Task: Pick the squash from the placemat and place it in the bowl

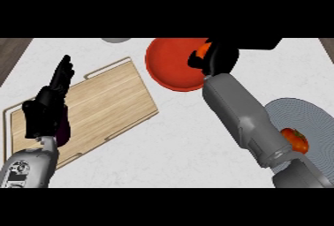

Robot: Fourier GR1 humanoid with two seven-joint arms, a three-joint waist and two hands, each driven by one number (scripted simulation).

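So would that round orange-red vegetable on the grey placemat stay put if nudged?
Probably not: the vegetable looks rounded, so it would likely roll. Its skin looks glossy, so perhaps slippery. The flat placemat shows no rim to stop it.

Under the black right hand (pixel 218 55) sits a red bowl (pixel 171 62). Below its grey forearm lies a grey ringed placemat (pixel 306 112) with an orange-red fruit (pixel 297 139). Beside the black left hand (pixel 49 103), a pale wood-grain board (pixel 111 101) rests on the white marbled counter (pixel 183 141).

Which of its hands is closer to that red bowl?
The right. The right hand is over the red bowl's right edge, overlapping it. The left hand is off to the bowl's left, over the wooden cutting board, apart from the bowl.
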